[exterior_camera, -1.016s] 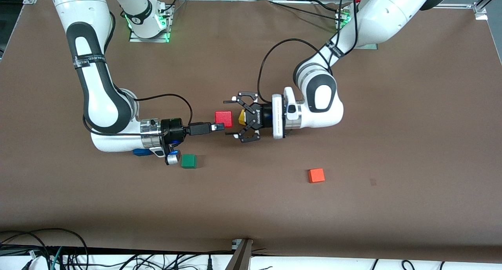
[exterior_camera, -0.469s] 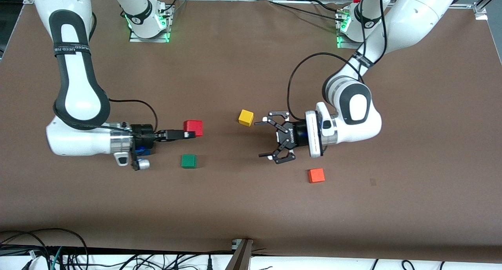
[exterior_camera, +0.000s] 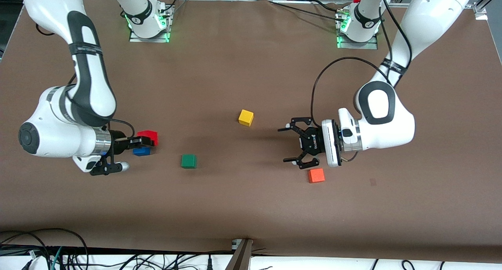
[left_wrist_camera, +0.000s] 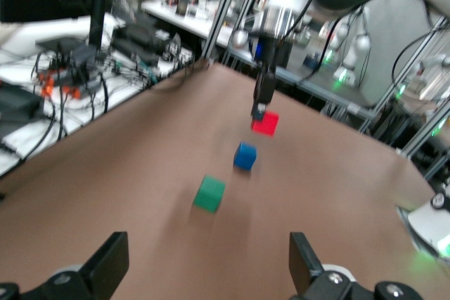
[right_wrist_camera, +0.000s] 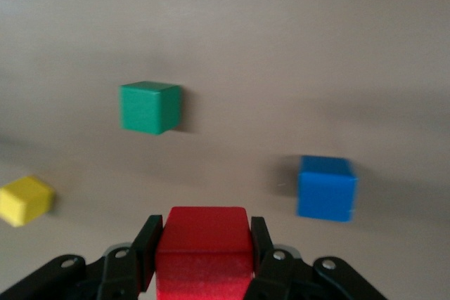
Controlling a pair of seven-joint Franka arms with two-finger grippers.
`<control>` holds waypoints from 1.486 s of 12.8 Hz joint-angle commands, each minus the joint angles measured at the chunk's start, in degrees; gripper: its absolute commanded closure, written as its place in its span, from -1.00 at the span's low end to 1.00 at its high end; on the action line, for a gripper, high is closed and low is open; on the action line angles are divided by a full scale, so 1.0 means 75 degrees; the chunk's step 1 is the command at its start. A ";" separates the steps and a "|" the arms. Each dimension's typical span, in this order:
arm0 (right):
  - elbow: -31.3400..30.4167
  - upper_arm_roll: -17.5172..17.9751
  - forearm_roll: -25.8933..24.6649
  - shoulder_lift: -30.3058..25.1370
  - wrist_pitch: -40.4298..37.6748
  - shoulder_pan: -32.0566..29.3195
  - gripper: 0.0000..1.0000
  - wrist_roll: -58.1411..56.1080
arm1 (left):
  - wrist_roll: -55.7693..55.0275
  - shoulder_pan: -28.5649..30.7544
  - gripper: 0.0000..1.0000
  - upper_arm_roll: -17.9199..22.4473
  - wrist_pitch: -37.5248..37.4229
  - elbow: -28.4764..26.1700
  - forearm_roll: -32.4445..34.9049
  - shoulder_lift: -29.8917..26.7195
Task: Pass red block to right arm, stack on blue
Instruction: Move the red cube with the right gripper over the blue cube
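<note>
Holding the red block (exterior_camera: 148,136) clamped between my right gripper (exterior_camera: 144,141) fingers, in the air almost over the blue block (exterior_camera: 141,151), which sits on the surface (exterior_camera: 251,207) toward my right arm's end. Left gripper (exterior_camera: 292,144): fingers apart, empty, moving away in the air near the orange block (exterior_camera: 316,175). Green block (exterior_camera: 189,161) and yellow block (exterior_camera: 246,117) unused. To stack well: square red's edges to blue, centre, lower gently, then release.

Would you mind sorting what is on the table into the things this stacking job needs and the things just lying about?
Needed for the job:
- red block, held in the right gripper, up over the blue block
- blue block, on the table
- left gripper, open and empty, over the table by the orange cube

Just lying about:
- green cube
- yellow cube
- orange cube
</note>
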 commanded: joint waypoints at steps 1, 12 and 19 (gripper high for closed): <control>-0.0174 -0.0015 -0.0684 -0.0020 0.0616 0.0056 1.00 0.0065 | -0.1341 0.0136 -1.00 0.0067 -0.0092 -0.0102 0.1635 -0.0259; -0.2058 -0.0086 -0.1576 -0.0393 0.2819 0.0114 1.00 0.0135 | -0.6673 0.0289 -1.00 0.0817 -0.2582 0.0365 0.6241 -0.1008; -0.2823 -0.0062 -0.1588 -0.0700 0.3396 0.0220 1.00 0.0405 | -0.9040 -0.0036 -1.00 0.1912 -0.5494 0.0943 0.8708 -0.2258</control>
